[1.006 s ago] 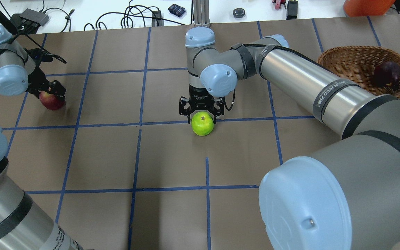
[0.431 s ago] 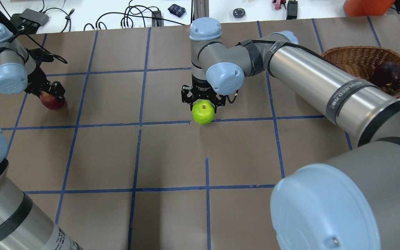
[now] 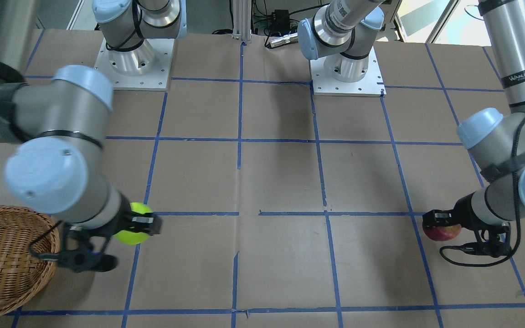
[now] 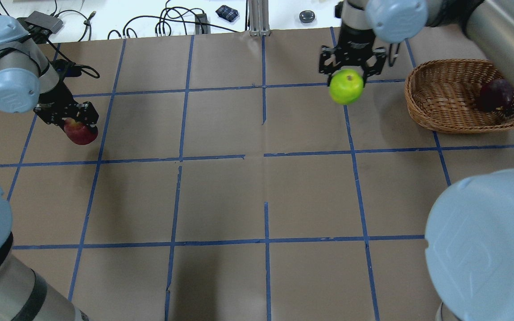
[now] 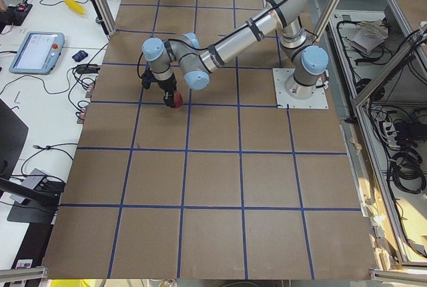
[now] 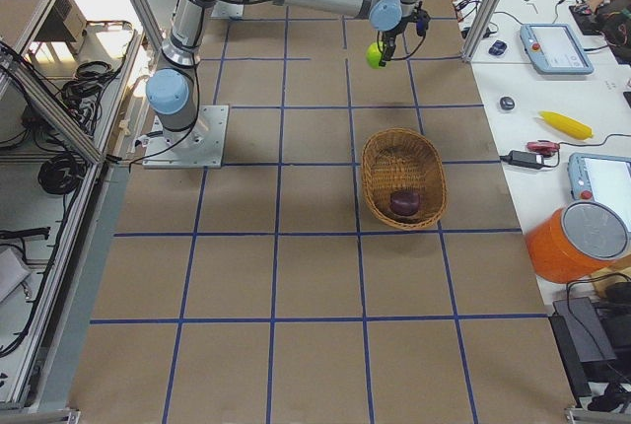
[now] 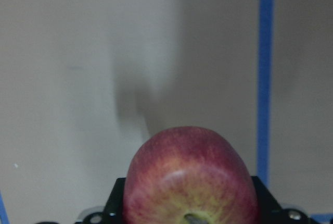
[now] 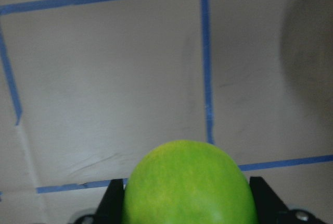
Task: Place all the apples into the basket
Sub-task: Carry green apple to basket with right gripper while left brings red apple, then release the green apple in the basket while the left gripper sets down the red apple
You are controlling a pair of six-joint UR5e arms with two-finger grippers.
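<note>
- The right gripper (image 4: 347,79) has its jaws closed on the green apple (image 4: 346,88), which hangs under the fingers, clear of the table (image 4: 221,196).
- The basket (image 4: 440,121) stands near this gripper on its outer side, apart from it and lower. A dark red apple (image 4: 494,94) lies inside the basket.
- The left gripper (image 4: 74,121) has its jaws clamped on the second red apple (image 4: 80,133), low over the table. It is well apart from the basket.

Green apple (image 4: 346,87): lime, held above surface (image 4: 221,196), near basket (image 4: 433,104) rim. Red apple (image 4: 80,132): yellow-streaked, well apart from basket. Dark red apple (image 4: 494,94): lying inside basket
</note>
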